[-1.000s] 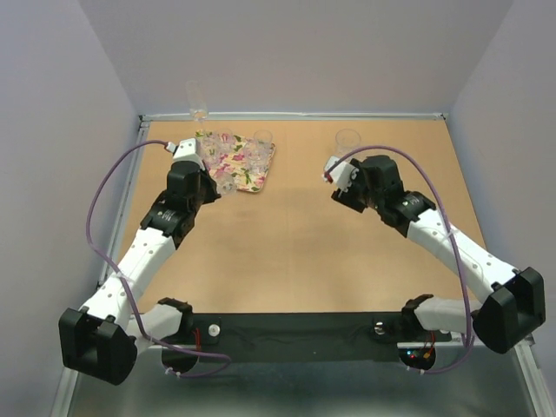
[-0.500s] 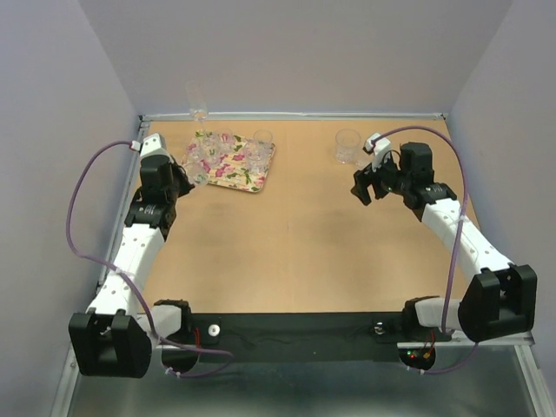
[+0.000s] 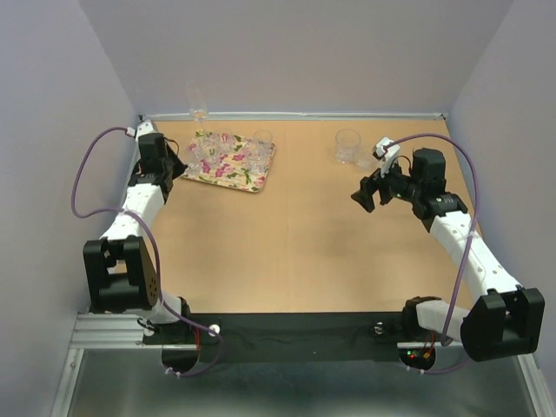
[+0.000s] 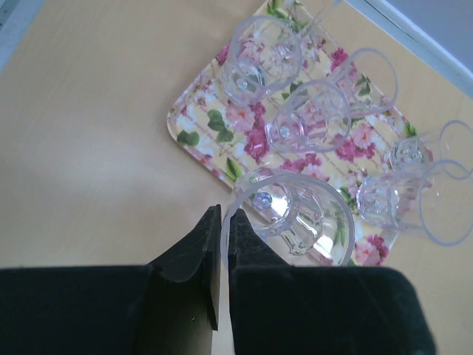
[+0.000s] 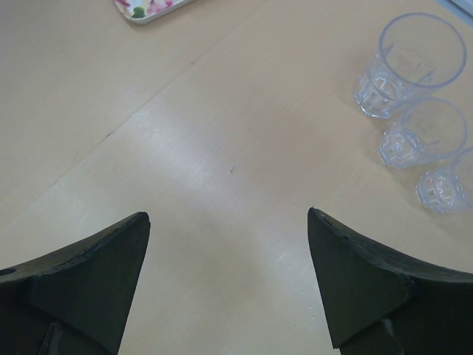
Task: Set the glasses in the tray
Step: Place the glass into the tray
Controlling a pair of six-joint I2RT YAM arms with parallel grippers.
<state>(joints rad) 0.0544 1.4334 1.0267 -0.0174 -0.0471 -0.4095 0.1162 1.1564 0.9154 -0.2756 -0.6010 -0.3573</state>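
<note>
1. Top external: my left pincer (image 3: 171,165) sits at the left edge of the flat cream-yellow tray with pink flowers (image 3: 259,182), which lies far left on the tan wooden table (image 3: 287,252) and carries several small clear glasses (image 3: 228,149). My right pincer (image 3: 369,193) hovers near the loose clear tumblers (image 3: 347,146) at the far right, well outside the tray.
2. Left wrist: my left pincer (image 4: 222,216) is clenched on the thin wall of one clear faceted tumbler (image 4: 295,214). It is held at the tray's (image 4: 194,127) near edge, probably so it joins the glasses (image 4: 284,126) there.
3. Right wrist: my right pincer (image 5: 228,214) is spread wide and grasps nothing. Three loose clear tumblers (image 5: 425,133) stand ahead to the right, so I judge this spread is readied for one.
</note>
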